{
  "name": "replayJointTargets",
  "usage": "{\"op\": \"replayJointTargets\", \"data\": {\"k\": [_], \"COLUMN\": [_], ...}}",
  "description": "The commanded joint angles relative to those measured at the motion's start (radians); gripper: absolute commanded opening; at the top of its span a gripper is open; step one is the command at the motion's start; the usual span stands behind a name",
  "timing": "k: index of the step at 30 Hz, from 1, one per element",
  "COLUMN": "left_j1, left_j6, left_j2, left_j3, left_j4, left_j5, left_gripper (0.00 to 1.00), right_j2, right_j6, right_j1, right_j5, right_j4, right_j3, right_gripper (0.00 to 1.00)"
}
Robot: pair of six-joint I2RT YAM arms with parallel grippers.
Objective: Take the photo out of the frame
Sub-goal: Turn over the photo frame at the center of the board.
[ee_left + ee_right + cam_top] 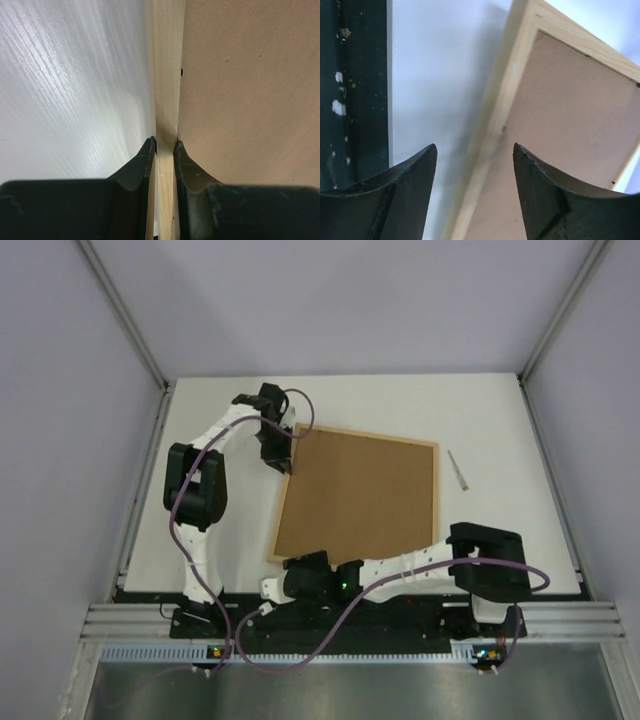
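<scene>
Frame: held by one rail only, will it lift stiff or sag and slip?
Likely stiff: the frame has wooden rails around a flat brown back. Pinched at one edge by the left gripper, it may pivot or slip. It probably slides on the smooth table.

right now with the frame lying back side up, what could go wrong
1. The left claw pinches only the thin wooden rail of the frame; lifting from there may slip or twist it.
2. The right claw is open at the near edge, gripping nothing, so the frame could slide on the smooth table.
3. The brown backing hides the photo; prying may bend it.
</scene>
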Motion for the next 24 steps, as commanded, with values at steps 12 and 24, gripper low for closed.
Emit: {"op": "replayJointTargets", "data": {"k": [12, 24], "left_j1": [0.017, 0.057], "left_j6": [-0.029, -0.024], "left_j2": [-0.099, -0.142], "left_j3": [0.065, 0.039], "left_j4": [0.008, 0.008], "left_j5": [0.136, 0.207], "left_gripper": [0.0, 0.0], "right_j2": [0.319, 0.386], "right_j6": [-0.066, -0.151], "right_j1": [0.112, 0.084], "right_j5": [0.521, 0.604], "right_j4": [0.408, 0.521], "right_j3": [-0.075, -0.126], "right_gripper": [0.63, 0.37]}}
